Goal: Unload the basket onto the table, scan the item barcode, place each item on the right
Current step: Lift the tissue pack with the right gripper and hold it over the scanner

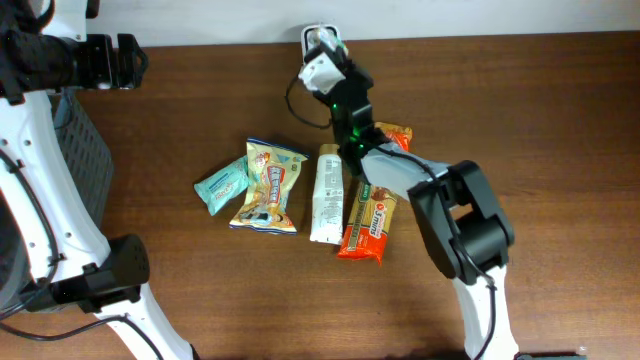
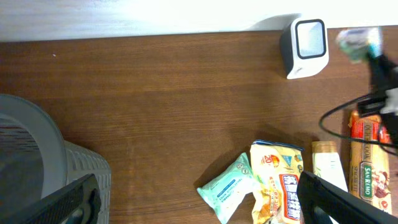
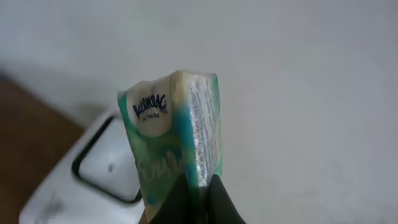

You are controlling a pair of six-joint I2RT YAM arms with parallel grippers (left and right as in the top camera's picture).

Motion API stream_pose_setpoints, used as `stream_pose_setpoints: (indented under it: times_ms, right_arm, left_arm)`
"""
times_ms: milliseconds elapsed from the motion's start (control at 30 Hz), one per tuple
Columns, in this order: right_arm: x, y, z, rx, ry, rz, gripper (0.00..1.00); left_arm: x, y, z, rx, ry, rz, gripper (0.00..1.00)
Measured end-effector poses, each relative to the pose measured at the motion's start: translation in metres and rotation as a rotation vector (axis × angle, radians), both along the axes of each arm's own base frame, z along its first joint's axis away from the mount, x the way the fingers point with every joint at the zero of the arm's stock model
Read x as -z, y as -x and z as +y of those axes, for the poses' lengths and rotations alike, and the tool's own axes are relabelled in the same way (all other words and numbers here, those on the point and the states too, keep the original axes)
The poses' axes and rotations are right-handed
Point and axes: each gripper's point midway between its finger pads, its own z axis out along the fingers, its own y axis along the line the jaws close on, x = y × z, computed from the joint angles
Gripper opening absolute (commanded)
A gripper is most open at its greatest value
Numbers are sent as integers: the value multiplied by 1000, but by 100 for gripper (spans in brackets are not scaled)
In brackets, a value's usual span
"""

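My right gripper [image 3: 199, 202] is shut on the lower edge of a green and white Kleenex tissue pack [image 3: 177, 124]. It holds the pack upright just in front of the white barcode scanner [image 3: 93, 174] and its dark-framed window. From overhead, the pack [image 1: 322, 70] hangs right beside the scanner [image 1: 318, 35] at the table's far edge. In the left wrist view the scanner [image 2: 305, 46] is at the upper right, with the held pack [image 2: 357, 43] blurred next to it. My left gripper [image 2: 199, 202] is open and empty, far off to the left.
Several snack packs lie mid-table: a teal pack [image 1: 222, 187], a yellow bag [image 1: 268, 185], a white bar pack [image 1: 327, 195] and an orange pack [image 1: 368, 222]. The orange pack [image 1: 397, 135] lies partly under the right arm. A grey basket [image 2: 37, 162] stands at the left.
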Motion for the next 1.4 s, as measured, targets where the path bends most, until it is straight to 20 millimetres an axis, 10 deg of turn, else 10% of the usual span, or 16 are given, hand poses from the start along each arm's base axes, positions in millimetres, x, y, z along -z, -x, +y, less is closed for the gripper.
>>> stream_pose_setpoints:
  times_ms: [633, 867, 1067, 1400]
  right_arm:
    - [12, -20, 4, 9, 72, 224, 4]
    - [-77, -25, 27, -4, -158, 289, 4]
    - [-91, -40, 25, -30, -148, 199, 4]
    - [18, -61, 12, -6, 76, 325, 4]
  left_arm:
    - [0, 0, 0, 0, 0, 0, 99]
    - [0, 0, 0, 0, 0, 0, 99]
    - [0, 0, 0, 0, 0, 0, 99]
    - [0, 0, 0, 0, 0, 0, 99]
